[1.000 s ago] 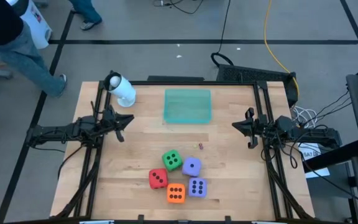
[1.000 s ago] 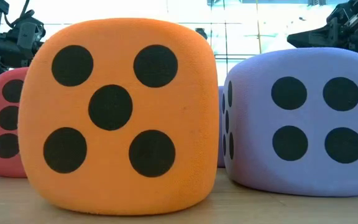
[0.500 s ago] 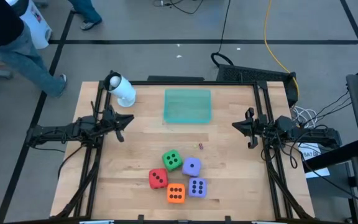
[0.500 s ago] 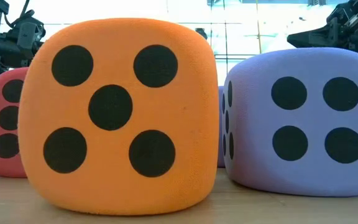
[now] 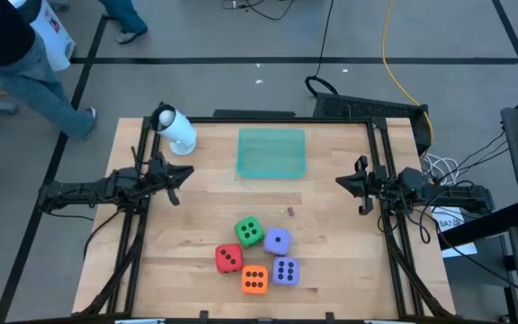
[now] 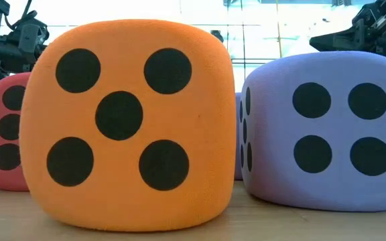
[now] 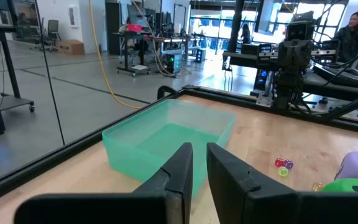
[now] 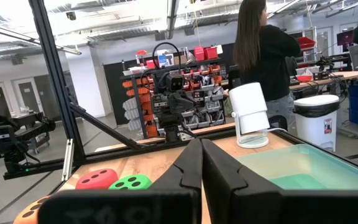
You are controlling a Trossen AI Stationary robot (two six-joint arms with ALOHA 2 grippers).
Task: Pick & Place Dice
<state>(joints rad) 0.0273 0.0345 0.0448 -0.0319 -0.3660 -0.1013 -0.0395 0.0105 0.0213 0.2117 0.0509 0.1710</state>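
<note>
Nothing has moved since the earlier frames: both arms and all five dice sit as before

Left hand (image 5: 176, 184) waits over the desk's (image 5: 331, 261) left side, well clear of the dice. Fingers (image 7: 179, 171) stand a narrow slit apart in the left wrist view, nothing between them

Right hand (image 5: 347, 184) waits over the right side, pointing inward. Fingers (image 8: 191, 165) pressed together, holding nothing

Dice clustered on the near middle of the desk, all resting on the wood:
- green die (image 5: 249, 231) at the far left of the cluster
- first purple die (image 5: 278, 240) just beside it on the right
- red die (image 5: 228, 259) nearer the front edge, left
- orange die (image 5: 255, 280) nearest the front edge, five pips facing the low camera
- second purple die (image 5: 286, 270) touching or just beside the orange one, on its right

Teal tray (image 5: 272, 153) lies at the far middle of the desk, well apart from the dice, with no die in it

Small bright bits (image 5: 290, 211) lie on the wood between tray and dice; too small to identify

White camera-like device (image 5: 174, 129) stands at the far left corner

Person (image 8: 263, 56) stands in the room beyond the desk, seen in the right wrist view
</note>
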